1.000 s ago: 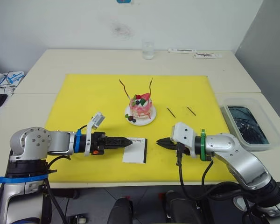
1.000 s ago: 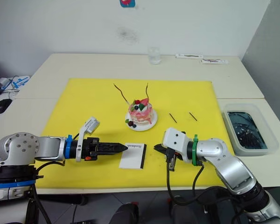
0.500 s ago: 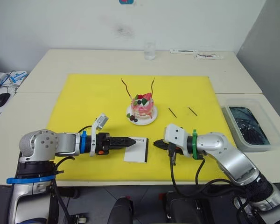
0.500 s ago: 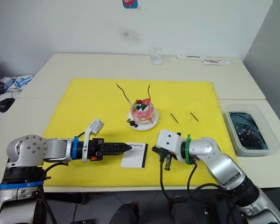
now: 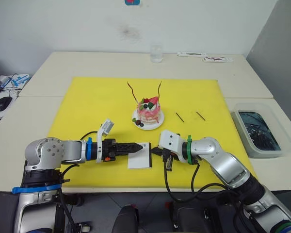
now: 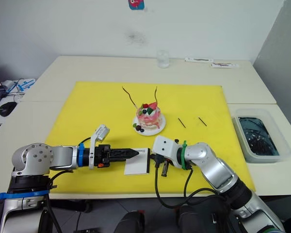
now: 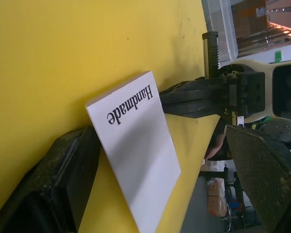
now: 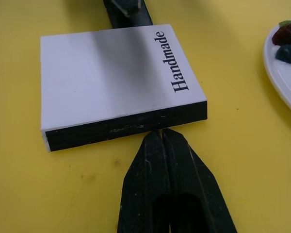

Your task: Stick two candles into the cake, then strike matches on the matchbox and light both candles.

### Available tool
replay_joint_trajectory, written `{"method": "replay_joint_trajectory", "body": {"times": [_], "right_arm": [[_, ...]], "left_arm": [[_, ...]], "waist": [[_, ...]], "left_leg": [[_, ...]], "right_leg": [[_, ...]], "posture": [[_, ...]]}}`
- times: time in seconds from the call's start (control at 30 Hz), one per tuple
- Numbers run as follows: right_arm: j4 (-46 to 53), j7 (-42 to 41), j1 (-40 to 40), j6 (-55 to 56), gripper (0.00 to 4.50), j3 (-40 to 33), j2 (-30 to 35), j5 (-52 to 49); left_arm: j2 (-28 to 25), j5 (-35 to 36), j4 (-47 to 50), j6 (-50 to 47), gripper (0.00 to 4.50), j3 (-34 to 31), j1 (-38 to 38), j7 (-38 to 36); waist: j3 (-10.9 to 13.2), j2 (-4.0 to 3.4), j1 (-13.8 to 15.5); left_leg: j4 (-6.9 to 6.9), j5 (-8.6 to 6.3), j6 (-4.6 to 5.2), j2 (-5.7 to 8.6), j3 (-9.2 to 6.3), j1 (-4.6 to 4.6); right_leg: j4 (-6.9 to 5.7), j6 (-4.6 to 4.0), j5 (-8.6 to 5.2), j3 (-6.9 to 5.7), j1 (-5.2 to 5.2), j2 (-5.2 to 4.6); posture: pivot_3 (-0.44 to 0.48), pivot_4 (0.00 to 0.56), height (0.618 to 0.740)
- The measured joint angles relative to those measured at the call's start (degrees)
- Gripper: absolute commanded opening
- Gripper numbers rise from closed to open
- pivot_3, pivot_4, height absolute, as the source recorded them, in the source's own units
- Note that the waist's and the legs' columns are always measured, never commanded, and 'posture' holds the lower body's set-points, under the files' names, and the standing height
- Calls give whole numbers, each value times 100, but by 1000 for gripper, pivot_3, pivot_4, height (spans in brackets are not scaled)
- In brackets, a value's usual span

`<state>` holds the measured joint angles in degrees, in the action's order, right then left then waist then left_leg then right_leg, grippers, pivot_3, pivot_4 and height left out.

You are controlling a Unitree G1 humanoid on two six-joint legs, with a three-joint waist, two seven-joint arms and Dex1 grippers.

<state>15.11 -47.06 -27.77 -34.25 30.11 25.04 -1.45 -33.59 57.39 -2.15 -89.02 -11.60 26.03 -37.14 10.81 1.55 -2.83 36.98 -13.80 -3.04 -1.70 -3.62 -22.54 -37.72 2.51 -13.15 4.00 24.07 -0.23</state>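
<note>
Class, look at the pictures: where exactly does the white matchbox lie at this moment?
The matchbox lies flat on the yellow mat, near its front edge, in front of the cake, between the left gripper and the right gripper.

yellow mat (image 5: 87, 104), glass (image 5: 156, 52), clear bin (image 5: 256, 128), computer mouse (image 5: 2, 102)

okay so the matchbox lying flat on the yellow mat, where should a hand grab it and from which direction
The matchbox lies flat and thin, so probably grip it across its two long side edges, fingers spread, coming from above. The right hand, shut, already touches the black strip; the left hand is at the opposite edge. Avoid covering that strip, probably the striking side.
</note>
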Motion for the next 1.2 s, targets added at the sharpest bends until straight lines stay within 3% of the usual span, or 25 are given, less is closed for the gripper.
{"method": "replay_joint_trajectory", "body": {"times": [0.33, 0.43, 0.87, 1.2], "right_arm": [[-19, -12, 1, -131, 16, 21, -230, 3], [-19, -12, 0, -156, 0, 21, -265, 2], [22, -12, 1, -269, 0, 21, -318, -4], [36, -25, 0, -281, 0, 21, -317, -5]], "left_arm": [[123, -14, 206, 62, 4500, -92, -170, 34], [187, -27, 215, 60, 3944, -140, -193, 63], [393, -202, 228, 52, 9, -136, -331, 216], [406, -231, 237, 66, 9, -173, -337, 273]], "waist": [[-2, -2, 16], [-2, -2, 26], [-1, -2, 27], [-1, -2, 23]], "left_leg": [[-1, 0, 0, 1, 0, -1], [-2, 0, 0, 3, 1, -1], [-10, -1, -1, 2, 0, -6], [-8, -1, -1, 2, -1, -4]], "right_leg": [[2, 1, 1, 0, -1, -3], [4, 1, 1, 0, -1, -4], [8, 15, 6, -2, 5, -4], [8, 10, 3, -2, 4, -4]], "posture": [[0, 150, 740], [0, 150, 740], [0, 150, 740], [0, 150, 740]]}}
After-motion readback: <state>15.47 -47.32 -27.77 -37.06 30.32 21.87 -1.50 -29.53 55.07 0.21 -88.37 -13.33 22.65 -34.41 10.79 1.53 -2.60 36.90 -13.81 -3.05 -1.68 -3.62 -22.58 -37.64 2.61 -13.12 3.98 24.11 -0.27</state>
